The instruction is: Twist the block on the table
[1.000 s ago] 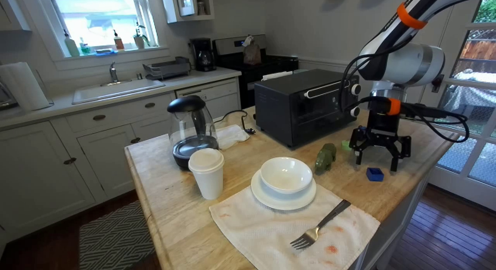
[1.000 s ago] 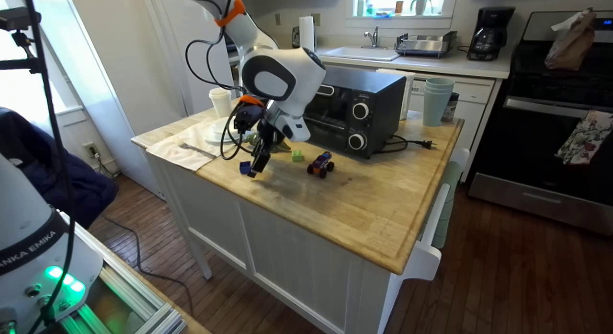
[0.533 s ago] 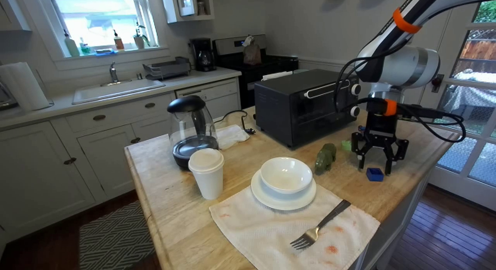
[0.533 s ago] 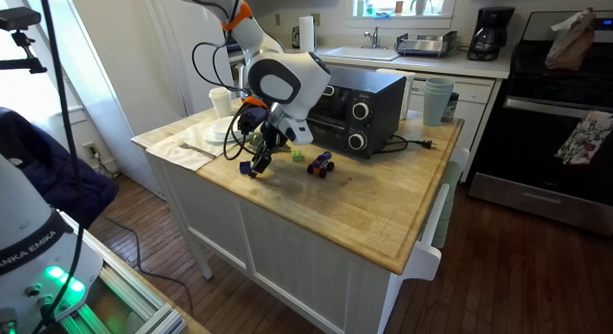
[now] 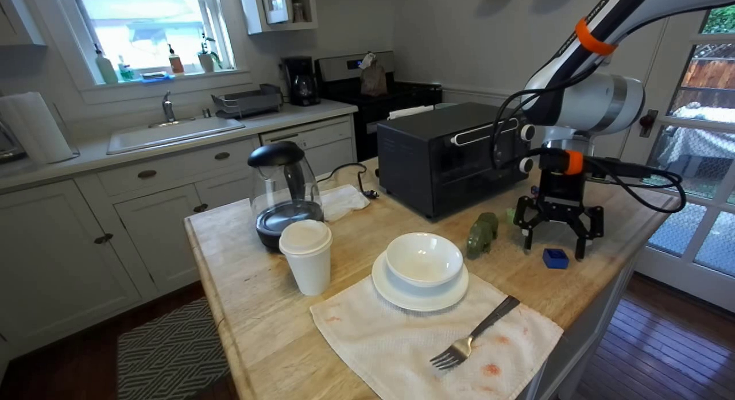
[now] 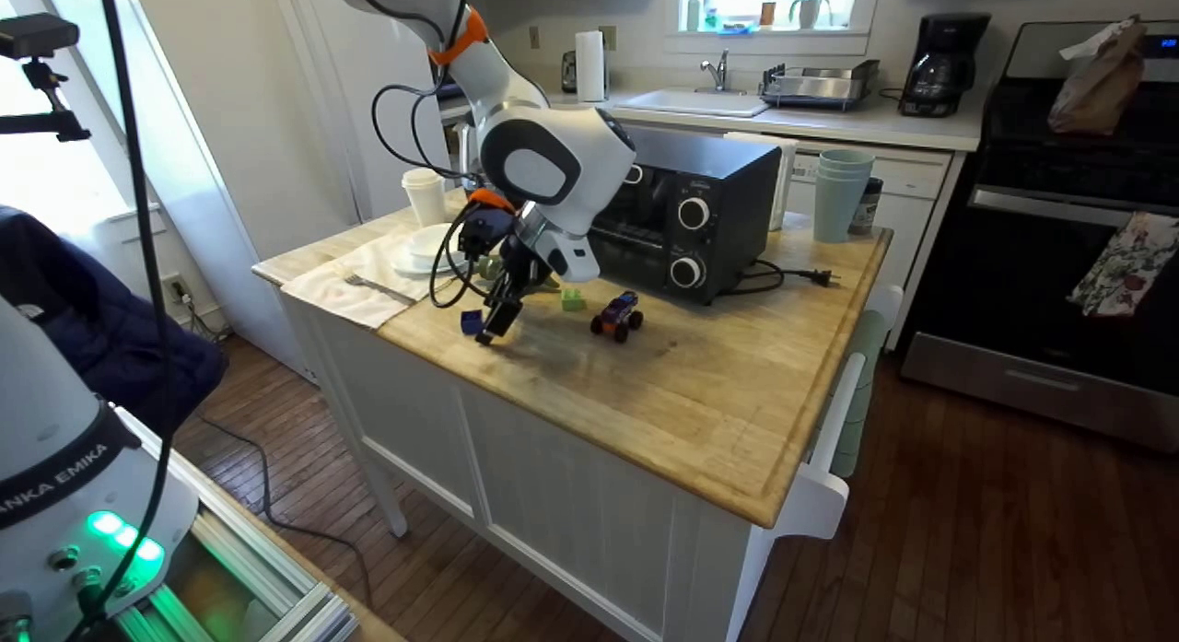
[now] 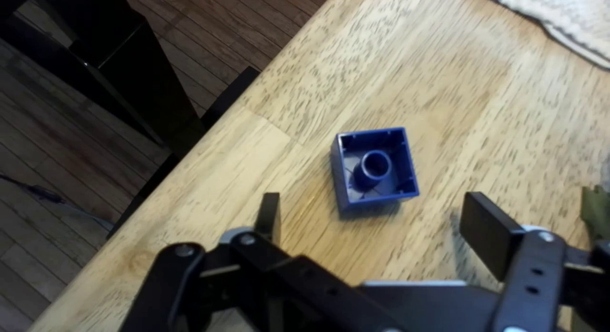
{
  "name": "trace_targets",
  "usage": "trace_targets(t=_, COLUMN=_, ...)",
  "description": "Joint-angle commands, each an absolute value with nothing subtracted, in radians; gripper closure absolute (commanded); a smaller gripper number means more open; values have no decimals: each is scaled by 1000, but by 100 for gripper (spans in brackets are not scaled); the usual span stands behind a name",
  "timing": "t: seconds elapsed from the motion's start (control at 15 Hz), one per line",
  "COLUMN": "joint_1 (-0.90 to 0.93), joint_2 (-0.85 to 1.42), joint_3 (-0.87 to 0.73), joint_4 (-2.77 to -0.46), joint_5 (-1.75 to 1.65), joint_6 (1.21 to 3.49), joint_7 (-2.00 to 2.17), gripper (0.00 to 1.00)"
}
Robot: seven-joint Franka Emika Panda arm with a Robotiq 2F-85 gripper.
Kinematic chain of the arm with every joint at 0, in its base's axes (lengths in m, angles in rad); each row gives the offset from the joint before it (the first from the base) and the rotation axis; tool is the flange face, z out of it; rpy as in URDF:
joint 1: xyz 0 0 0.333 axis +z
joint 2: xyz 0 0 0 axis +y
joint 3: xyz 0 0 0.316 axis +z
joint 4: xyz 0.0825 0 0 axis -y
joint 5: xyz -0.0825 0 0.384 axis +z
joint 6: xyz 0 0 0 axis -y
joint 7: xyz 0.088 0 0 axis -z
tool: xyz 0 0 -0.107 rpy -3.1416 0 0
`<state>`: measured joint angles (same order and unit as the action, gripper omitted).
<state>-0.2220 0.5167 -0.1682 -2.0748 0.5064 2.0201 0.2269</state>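
Because the blue block (image 7: 376,170) lies ungripped, hollow side up, on the worktop (image 6: 709,384) near the gripper (image 7: 379,222), we read the jaws, parted more widely than the block, as set to straddle its walls for twisting.

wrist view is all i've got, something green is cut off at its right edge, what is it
Observer: An olive-green figure standing on the table; it looks like a toy animal.
Operator: any dishes by the cloth up top
Observer: Yes, an exterior view shows a white bowl on a white plate at the cloth's far edge.
Operator: and the blue block, is there another block around
Observer: Yes, a light green block shows in an exterior view, just left of a toy truck.
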Motion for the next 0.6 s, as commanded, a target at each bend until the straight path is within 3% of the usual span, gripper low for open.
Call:
trace_targets(t=0.0, joint_1=-240, joint_2=536, joint_3=-151, joint_4=-2043, joint_5=529, joint_6=1978, joint_7=234, gripper=23)
trace_targets(t=0.13, joint_1=-239, joint_2=535, joint_3=-152, joint_4=-2043, joint_5=529, joint_6=1967, joint_7=233, gripper=46)
trace_targets(t=0.53, joint_1=-228, joint_2=523, joint_3=-159, joint_4=-2059, joint_5=524, joint_6=1978, joint_7=250, gripper=86)
